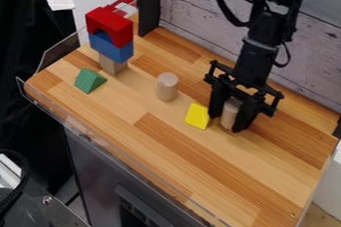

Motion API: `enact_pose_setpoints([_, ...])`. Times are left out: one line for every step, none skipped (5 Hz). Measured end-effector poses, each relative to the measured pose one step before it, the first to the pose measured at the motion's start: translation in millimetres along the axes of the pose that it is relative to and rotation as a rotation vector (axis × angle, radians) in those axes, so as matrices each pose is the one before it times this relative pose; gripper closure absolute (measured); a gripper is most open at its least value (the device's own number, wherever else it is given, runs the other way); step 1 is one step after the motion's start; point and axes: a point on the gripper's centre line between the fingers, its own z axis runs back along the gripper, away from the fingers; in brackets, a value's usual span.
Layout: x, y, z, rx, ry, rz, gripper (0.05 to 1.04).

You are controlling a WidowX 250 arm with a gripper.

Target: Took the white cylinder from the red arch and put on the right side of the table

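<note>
The gripper (pixel 231 110) hangs low over the right half of the table, shut on a pale wooden cylinder (pixel 230 113). That cylinder is upright between the two fingers, its lower end at or close to the tabletop; whether it touches is hard to tell. At the left back, the red arch (pixel 114 23) tops a stack, resting on a blue block (pixel 111 47) above a small wooden block (pixel 112 64). Nothing stands on top of the red arch.
A second pale cylinder (pixel 167 86) stands mid-table. A yellow block (pixel 198 116) lies just left of the gripper, and a green triangular block (pixel 89 80) is near the left edge. A clear rim (pixel 100 144) lines the table's front; a plank wall (pixel 193 9) rises behind.
</note>
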Motion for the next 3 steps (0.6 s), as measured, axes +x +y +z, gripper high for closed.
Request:
enact_pose_setpoints([0.01, -2.75, -0.27, 0.0036, -0.0010, -0.0146, 0.533])
enact_pose_setpoints([-0.09, -0.66, -0.13, 0.0063, 0.0002, -0.0068, 0.533])
enact_pose_setpoints([-0.31, -3.40, -0.42, 0.0135, 0.0007, -0.0173, 0.533])
